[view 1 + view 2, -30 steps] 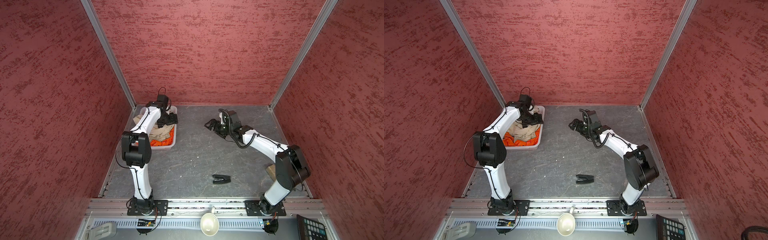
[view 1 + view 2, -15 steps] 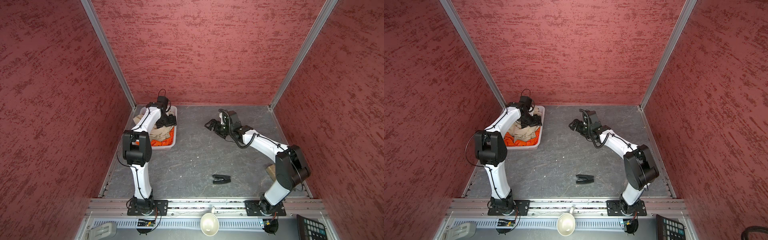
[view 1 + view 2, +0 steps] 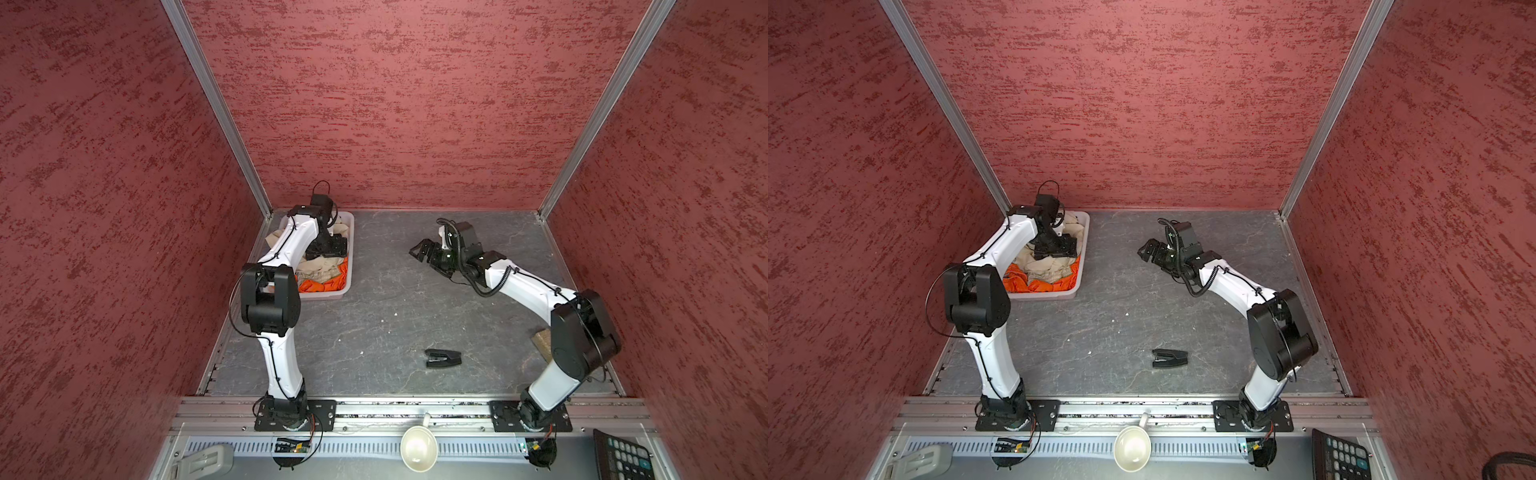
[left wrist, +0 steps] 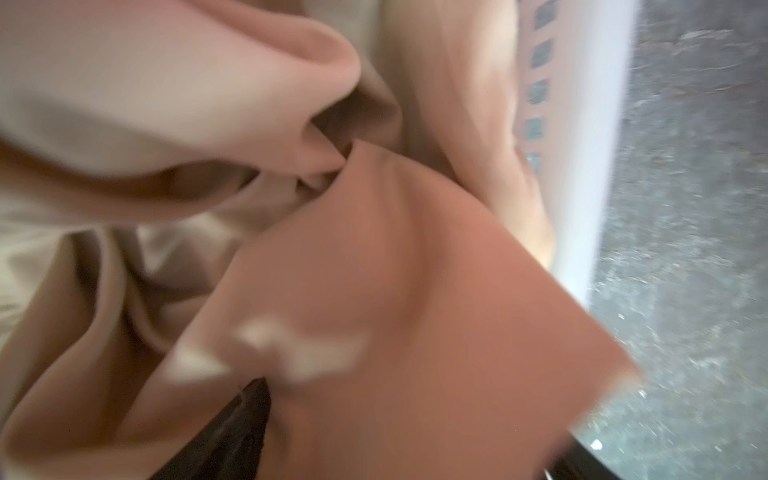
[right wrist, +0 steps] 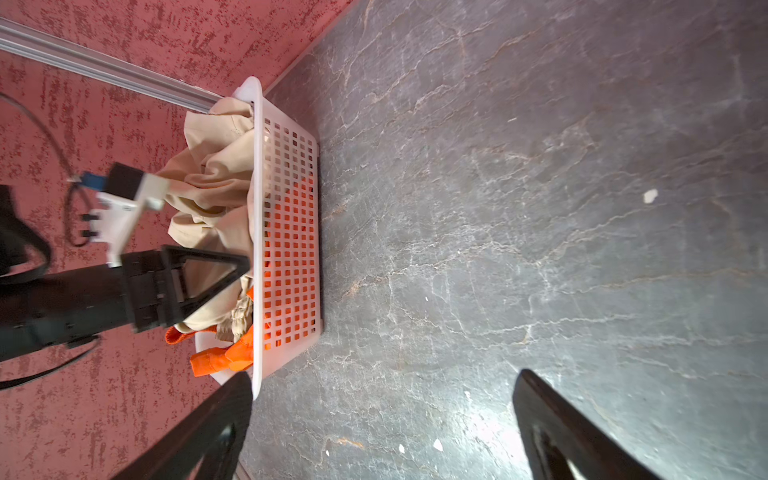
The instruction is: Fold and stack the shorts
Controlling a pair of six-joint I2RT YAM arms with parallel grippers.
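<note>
The beige shorts (image 3: 318, 270) (image 3: 1046, 266) lie crumpled in a white perforated basket (image 3: 324, 296) (image 3: 1042, 296) at the back left. They rest on top of the orange shorts (image 3: 322, 286) (image 3: 1038, 286). My left gripper (image 3: 328, 247) (image 3: 1059, 249) reaches down into the basket. Its jaws stand wide, and blurred beige cloth (image 4: 374, 270) fills the gap between them (image 4: 415, 419). My right gripper (image 3: 422, 249) (image 3: 1148, 249) hovers open over the bare table, facing the basket (image 5: 286, 232). Nothing is between its fingers (image 5: 382, 378). The right wrist view shows the beige shorts (image 5: 216, 183) and orange shorts (image 5: 216, 359).
A small black object (image 3: 442, 358) (image 3: 1169, 358) lies on the grey table toward the front. A brown piece (image 3: 542, 338) sits by the right arm's base. Red walls close in three sides. A white cup (image 3: 419, 449) and a calculator (image 3: 619, 457) sit beyond the front rail.
My left gripper has shifted slightly toward the front inside the basket, into the beige cloth. The right arm has not moved.
</note>
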